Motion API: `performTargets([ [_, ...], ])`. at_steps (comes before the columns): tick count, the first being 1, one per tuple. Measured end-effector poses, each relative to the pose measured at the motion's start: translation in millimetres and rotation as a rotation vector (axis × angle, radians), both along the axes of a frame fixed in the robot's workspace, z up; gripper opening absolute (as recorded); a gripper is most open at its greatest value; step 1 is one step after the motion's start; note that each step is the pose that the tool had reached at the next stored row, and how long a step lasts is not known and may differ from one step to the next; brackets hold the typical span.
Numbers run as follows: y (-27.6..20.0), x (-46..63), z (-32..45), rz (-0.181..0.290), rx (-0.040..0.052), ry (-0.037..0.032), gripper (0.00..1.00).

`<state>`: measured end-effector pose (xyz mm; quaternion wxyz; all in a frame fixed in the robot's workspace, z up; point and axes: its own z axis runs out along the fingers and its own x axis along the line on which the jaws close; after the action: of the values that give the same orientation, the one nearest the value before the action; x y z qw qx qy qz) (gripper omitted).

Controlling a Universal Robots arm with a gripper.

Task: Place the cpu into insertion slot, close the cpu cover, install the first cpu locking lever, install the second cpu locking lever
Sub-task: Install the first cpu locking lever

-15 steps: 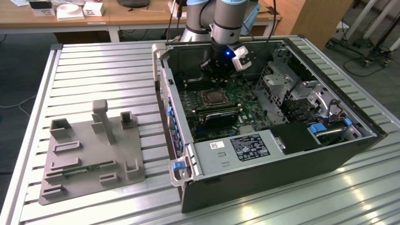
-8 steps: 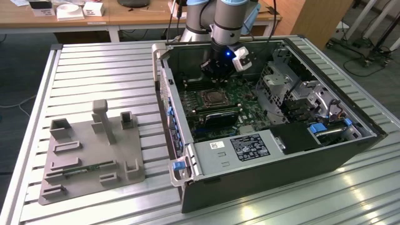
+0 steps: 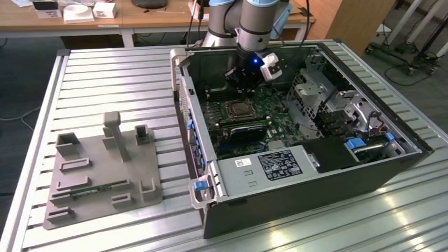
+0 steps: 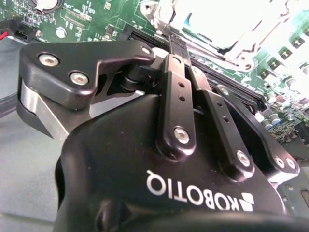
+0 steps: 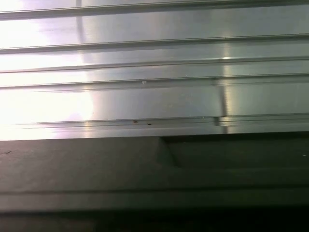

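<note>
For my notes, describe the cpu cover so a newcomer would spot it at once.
Start at the open computer case on the slatted table. On its green motherboard, close by the gripper, sits the cpu cover: the one silvery square frame among dark slots and chips.

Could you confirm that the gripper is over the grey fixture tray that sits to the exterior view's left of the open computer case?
Not quite. In the exterior view the gripper is inside the open computer case, above the motherboard, not over the grey fixture tray, which does sit to the exterior view's left of the case.
</note>
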<state>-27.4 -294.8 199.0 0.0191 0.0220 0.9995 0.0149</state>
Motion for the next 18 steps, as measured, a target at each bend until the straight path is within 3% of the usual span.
performTargets([
  [18, -2.4, 0.0, 2.1, 0.0, 0.0, -0.0002, 0.1],
])
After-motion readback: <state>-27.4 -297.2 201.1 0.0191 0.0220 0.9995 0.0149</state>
